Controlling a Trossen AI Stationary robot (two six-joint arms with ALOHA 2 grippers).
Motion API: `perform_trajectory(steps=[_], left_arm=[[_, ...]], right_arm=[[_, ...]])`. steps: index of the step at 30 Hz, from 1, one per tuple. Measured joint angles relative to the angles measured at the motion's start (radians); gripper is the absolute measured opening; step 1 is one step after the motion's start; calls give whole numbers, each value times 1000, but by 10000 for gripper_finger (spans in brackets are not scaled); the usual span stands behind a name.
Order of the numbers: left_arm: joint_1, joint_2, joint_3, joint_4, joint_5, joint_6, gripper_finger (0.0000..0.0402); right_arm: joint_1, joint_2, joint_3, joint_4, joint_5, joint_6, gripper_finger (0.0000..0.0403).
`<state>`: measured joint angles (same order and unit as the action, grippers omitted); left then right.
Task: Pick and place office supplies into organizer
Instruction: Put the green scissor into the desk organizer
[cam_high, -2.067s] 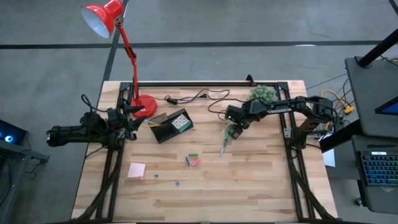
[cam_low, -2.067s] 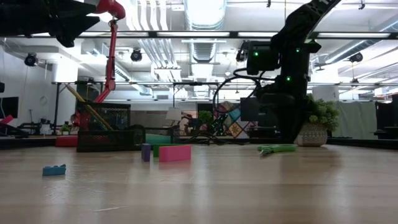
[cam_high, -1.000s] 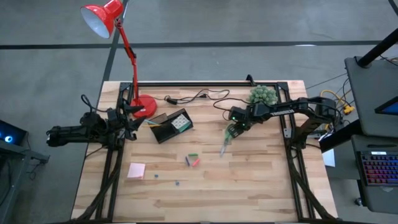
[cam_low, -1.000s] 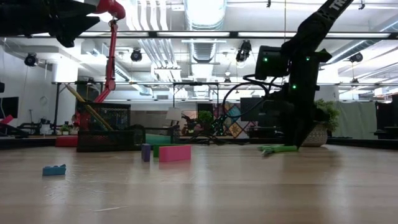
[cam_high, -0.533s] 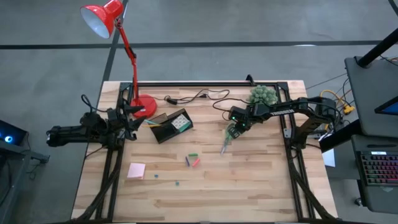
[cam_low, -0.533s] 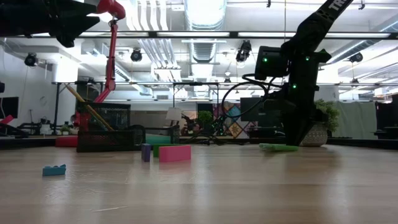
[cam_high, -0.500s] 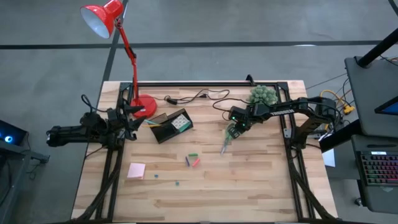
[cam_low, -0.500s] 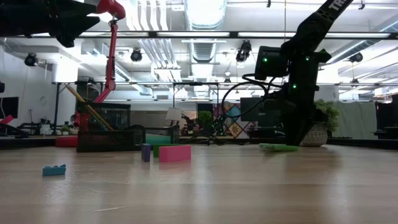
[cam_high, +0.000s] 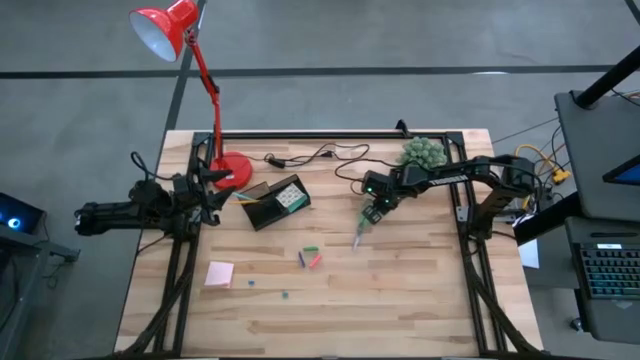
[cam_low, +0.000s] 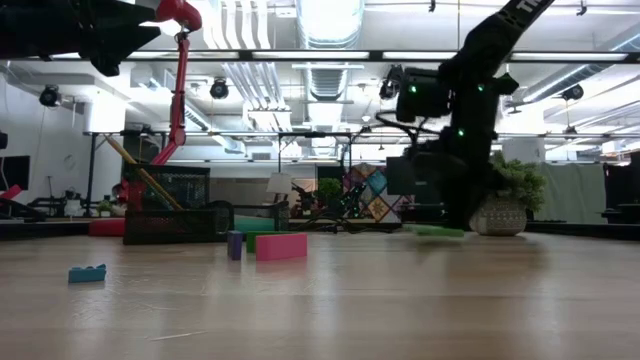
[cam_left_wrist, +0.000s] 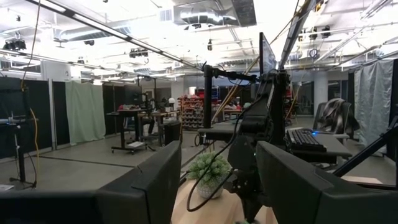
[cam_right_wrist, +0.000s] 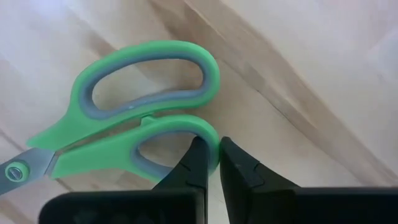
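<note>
Right tool pinching scissors handle

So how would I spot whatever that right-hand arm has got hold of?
Start at the green fuzzy plant ball near the table's far right corner and follow the dark arm beside it down to the right claw. Pinched in it are the scissors, gripped by one handle loop. Their bright green, grey-lined handles and metal blades mark them out; the coloured pieces nearby are tiny blocks.
</note>
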<state>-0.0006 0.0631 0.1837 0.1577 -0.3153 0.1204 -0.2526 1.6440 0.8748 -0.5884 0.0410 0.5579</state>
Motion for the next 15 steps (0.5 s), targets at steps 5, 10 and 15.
perform_trajectory(steps=[5,10,15], left_arm=[[0,0,0,1,0,0,196],[0,0,0,0,0,0,196],[0,0,0,-1,0,0,196]], right_arm=[[4,-2,35,-5,26,-27,12],[16,-3,72,-1,82,-45,12],[47,-5,128,3,181,-69,12]])
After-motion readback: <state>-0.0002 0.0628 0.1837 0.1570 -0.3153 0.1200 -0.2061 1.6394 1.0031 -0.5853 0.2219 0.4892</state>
